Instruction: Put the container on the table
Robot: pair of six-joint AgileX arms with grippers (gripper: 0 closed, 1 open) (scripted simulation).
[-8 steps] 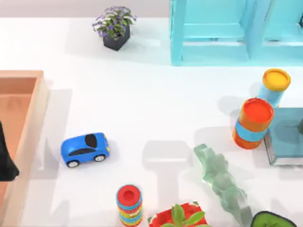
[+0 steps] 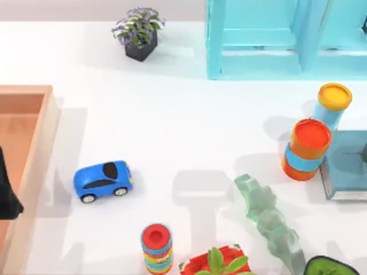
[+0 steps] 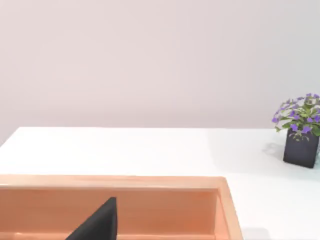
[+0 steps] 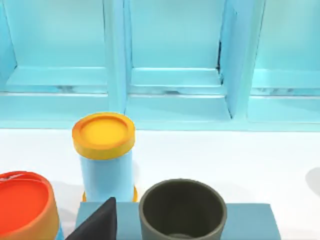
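The container (image 4: pixel 182 210) is a small grey-olive cup with a dark hollow, standing upright on a blue-grey block (image 4: pixel 250 220) in the right wrist view. A dark part of my right gripper (image 4: pixel 97 222) shows just beside the cup, apart from it. In the top view the block (image 2: pixel 347 166) lies at the right edge of the white table (image 2: pixel 189 132). My left gripper (image 2: pixel 7 195) is parked over the wooden tray at the far left.
An orange-lidded can (image 2: pixel 308 148) and a yellow-lidded light-blue can (image 2: pixel 332 103) stand next to the block. The turquoise shelf unit (image 2: pixel 275 40) is at the back. A wooden tray (image 2: pixel 34 143), blue toy car (image 2: pixel 103 180), ring stack (image 2: pixel 156 247), green figure (image 2: pixel 266 215) and potted plants also stand around.
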